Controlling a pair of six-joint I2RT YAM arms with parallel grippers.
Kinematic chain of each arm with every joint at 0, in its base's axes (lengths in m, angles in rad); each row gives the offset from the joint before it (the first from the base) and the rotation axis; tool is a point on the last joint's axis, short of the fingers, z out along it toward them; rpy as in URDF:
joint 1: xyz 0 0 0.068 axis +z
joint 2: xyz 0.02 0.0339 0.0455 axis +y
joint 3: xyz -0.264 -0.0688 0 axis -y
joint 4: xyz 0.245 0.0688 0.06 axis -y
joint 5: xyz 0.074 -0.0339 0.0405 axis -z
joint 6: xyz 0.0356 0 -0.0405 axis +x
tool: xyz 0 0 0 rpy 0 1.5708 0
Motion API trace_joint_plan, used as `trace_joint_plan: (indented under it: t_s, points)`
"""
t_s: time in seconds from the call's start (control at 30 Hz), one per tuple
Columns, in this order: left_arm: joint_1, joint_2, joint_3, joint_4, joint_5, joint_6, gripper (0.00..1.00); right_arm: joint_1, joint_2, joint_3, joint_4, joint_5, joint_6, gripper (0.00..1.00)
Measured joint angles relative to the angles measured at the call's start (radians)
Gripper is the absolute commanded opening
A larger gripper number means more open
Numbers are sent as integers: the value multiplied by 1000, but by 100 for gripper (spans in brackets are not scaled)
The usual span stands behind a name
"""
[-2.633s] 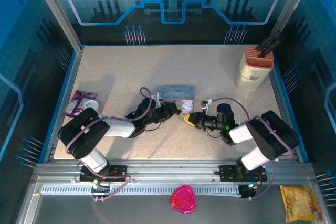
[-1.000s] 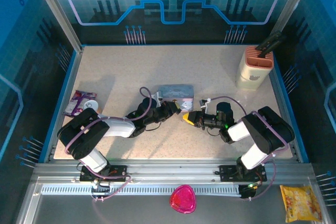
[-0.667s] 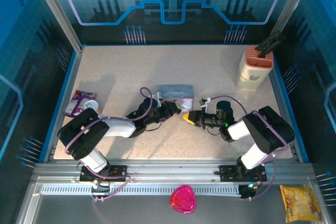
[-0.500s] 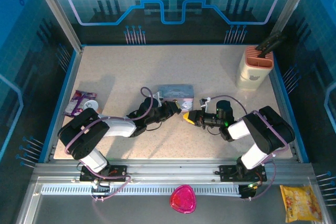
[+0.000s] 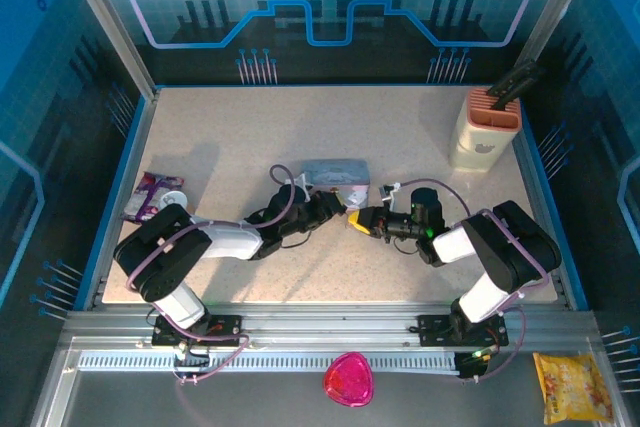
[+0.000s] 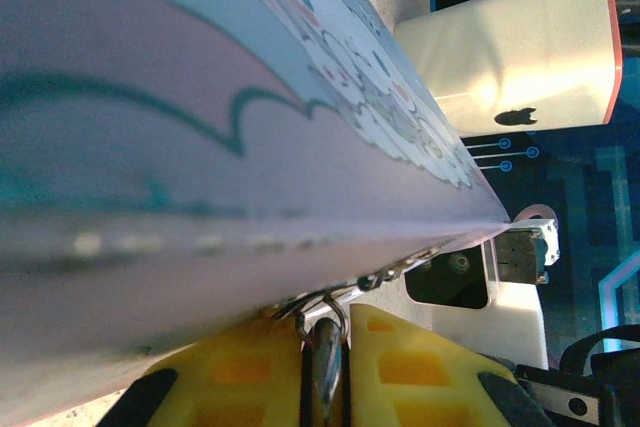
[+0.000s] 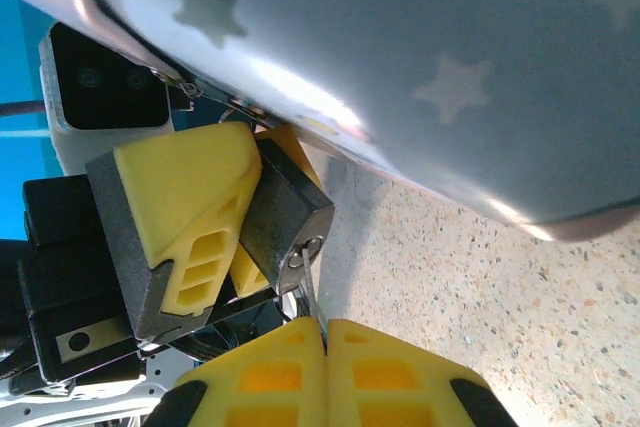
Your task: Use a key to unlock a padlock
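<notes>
Pinched in left jaws: small dark padlock point(image 7: 285, 213). Clamped in right jaws: thin grey metal key point(image 7: 309, 299), tip against padlock. Close alongside: pastel cartoon-printed tin point(image 7: 400, 47) on speckled counter point(image 7: 480, 282).

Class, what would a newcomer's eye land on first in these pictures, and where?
Mid-table, the left end effector and right end effector meet tip to tip beside the cartoon tin. Up close, the left clamps the dark padlock while the right pinches the key at its keyhole. A cream holder stands far right.
</notes>
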Motion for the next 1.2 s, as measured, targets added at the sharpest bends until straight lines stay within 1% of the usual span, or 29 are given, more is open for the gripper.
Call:
trace_joint_plan:
  t_s: [0.17, 0.4, 0.7, 0.83, 1.07, 1.2]
  points:
    - [-23, 10, 10, 1, 8, 3, 5, -3, 0, 6, 0, 1, 1, 0]
    - [-24, 10, 10, 0, 8, 8, 5, -8, 4, 6, 0, -5, 0, 0]
    - [-25, 7, 2, 8, 8, 7, 4, -10, -14, 6, -34, -7, -50, 0]
    - [-24, -3, -2, 6, 11, 7, 4, -10, -6, 2, -11, -15, -60, 0]
    - [-12, -37, -2, -69, 58, 39, 5, 0, -8, -17, -1, -10, -113, 0]
    - [-3, -53, 0, -106, 107, 67, 5, -2, -59, -18, -91, 50, -170, 0]
